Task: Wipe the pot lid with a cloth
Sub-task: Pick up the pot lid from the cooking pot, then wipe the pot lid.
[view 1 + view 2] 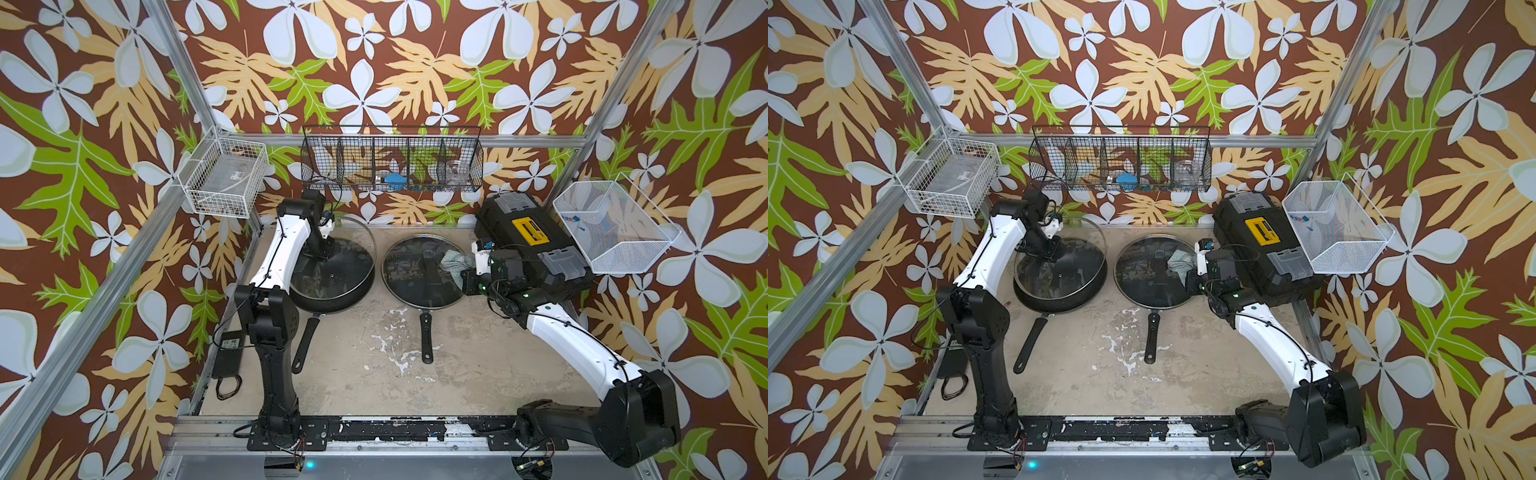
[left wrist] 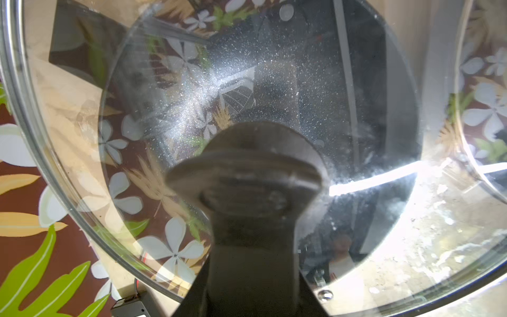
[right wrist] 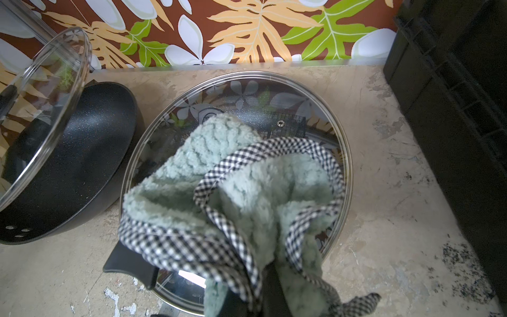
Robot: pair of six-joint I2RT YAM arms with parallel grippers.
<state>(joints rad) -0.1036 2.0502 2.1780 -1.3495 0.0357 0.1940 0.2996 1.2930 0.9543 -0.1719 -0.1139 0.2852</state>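
Glass, tilted: the left lid (image 1: 353, 266) stands with its far edge raised over the left pan (image 1: 332, 305), my left gripper (image 1: 323, 248) clamped on its knob (image 2: 247, 175). Whether its near edge touches the pan I cannot tell. Only a narrow gap separates its right rim from the right lid (image 1: 415, 286), which lies flat on the right pan (image 1: 427, 336), whose handle points near. My right gripper (image 1: 466, 275) is clenched on the cloth (image 3: 219, 178), which hangs bunched over the right lid's far-right part, close to the rim. The toolbox (image 1: 523, 232) crowds that arm just to the right. Open table (image 1: 374, 374) lies near, between and around both pan handles.
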